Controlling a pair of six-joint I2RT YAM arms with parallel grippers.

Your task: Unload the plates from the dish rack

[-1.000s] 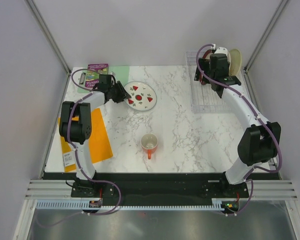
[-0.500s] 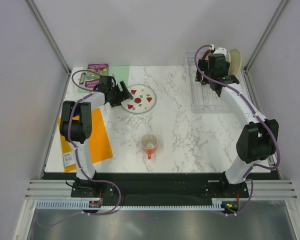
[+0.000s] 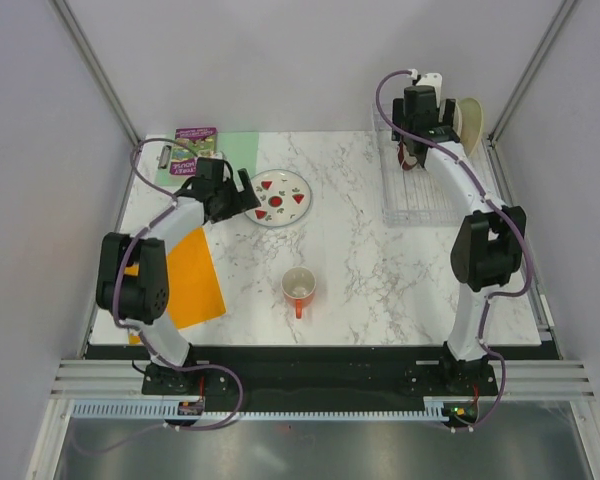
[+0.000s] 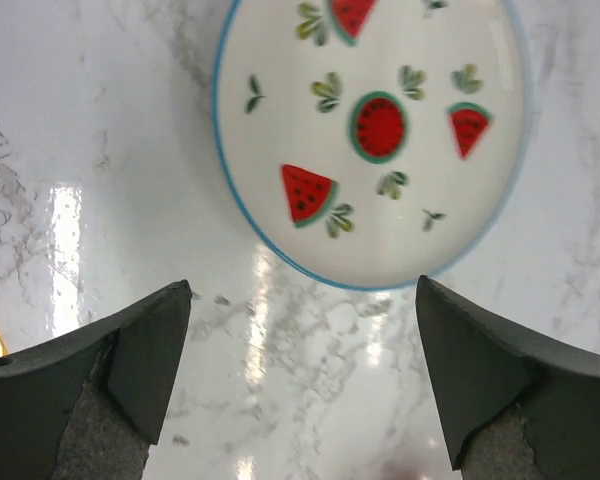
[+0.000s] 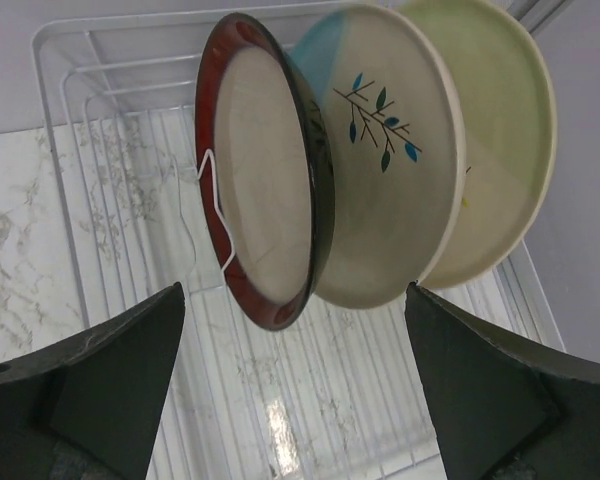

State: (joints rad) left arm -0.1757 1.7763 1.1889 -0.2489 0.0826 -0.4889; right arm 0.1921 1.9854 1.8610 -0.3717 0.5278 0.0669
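White-and-black arms [image 3: 177, 224], purple cables [image 3: 379, 98]

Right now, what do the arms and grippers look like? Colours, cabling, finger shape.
Both match. The left arm and right arm have white links, bulky black joint housings and a purple cable looped along each. The left gripper and right gripper each carry two matte dark-grey fingers, wedge-shaped and tapering to blunt tips. No markings visible.
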